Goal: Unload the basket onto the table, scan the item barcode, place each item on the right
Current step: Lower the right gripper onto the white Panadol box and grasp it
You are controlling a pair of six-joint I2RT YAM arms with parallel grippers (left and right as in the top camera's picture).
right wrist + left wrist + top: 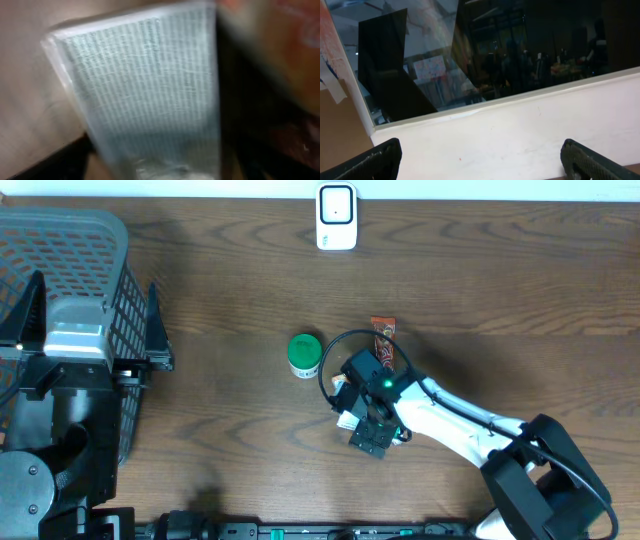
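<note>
Close under the right gripper (368,430) lies a white pack (145,90) covered in fine print, flat on the table (220,270) near the middle. The wrist view is too blurred to tell whether the fingers clasp it or merely straddle it. An orange packet (383,338) lies just beyond it and a green tub (304,355) nearby. The scanner (336,217) stands well apart at the far edge. Over the basket (90,240), the left gripper (480,162) has its fingers spread wide, holding nothing.

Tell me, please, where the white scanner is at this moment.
In the overhead view, the white scanner stands at the table's far edge near the middle, well beyond the green-lidded jar and the orange packet.
</note>
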